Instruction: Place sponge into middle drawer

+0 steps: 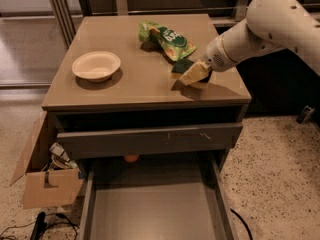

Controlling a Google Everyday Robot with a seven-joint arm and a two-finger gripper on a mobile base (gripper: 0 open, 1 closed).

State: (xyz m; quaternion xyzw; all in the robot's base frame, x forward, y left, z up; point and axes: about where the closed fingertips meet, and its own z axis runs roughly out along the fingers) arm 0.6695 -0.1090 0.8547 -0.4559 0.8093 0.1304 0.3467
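The sponge [191, 73], yellow foam with a dark green layer, is tilted and held just above the right side of the tabletop, with a shadow under it. My gripper [203, 72] is at the sponge's right end and shut on it, coming in from the white arm at the right. The middle drawer [155, 211] stands pulled open below the table's front, a grey box with a bare flat floor and thin side walls.
A green snack bag [165, 38] lies just behind the sponge. A white bowl [96, 66] sits at the table's left. A grey drawer front panel [150, 140] is above the open drawer. A cardboard box [47, 176] stands on the floor at left.
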